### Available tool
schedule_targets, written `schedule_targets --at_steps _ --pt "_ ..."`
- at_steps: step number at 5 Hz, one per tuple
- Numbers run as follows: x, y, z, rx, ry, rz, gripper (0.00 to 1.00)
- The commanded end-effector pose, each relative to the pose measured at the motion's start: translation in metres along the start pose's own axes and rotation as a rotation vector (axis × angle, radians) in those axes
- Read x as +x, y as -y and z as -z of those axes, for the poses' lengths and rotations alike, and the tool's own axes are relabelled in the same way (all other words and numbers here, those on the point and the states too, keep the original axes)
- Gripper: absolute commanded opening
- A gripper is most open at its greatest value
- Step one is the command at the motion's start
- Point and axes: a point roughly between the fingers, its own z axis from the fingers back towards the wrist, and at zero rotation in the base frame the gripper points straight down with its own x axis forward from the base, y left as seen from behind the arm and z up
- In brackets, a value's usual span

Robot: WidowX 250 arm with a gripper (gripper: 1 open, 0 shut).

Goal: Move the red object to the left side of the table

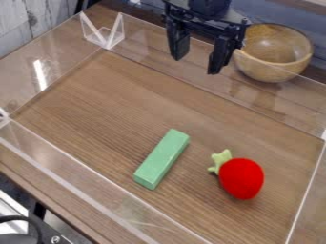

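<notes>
Camera view counts one red object [241, 178], one green block [162, 157], one bowl [273, 52] (end effector [204, 50] fingers apart).

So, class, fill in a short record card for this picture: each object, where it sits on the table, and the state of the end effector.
surface: brown wood-grain table with low clear acrylic walls
target: small round red strawberry-like toy, front right, green leafy top towards the block
neighbour: flat light-green rectangular block, lying left of the toy, apart from it
bowl: round wooden bowl, back right
end effector: black end effector, open, empty, pointing down at the back, far from the toy
</notes>
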Motion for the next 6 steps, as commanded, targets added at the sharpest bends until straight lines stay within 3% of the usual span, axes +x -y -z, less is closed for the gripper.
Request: schedule_targets --at_steps 1,2,3,4,6 --pt "-0.005 0.016 0.01 -0.002 -0.025 0.085 1.0" --pt "-0.022 0.053 0.039 -0.014 -0.09 0.301 1.0" --pt "-0.038 0.105 0.058 0.002 -0.083 0.551 1.0" --pt "-0.061 0.156 0.079 0.032 -0.053 0.8 1.0" --pt "-0.056 0.142 0.092 0.049 -0.066 0.788 1.0"
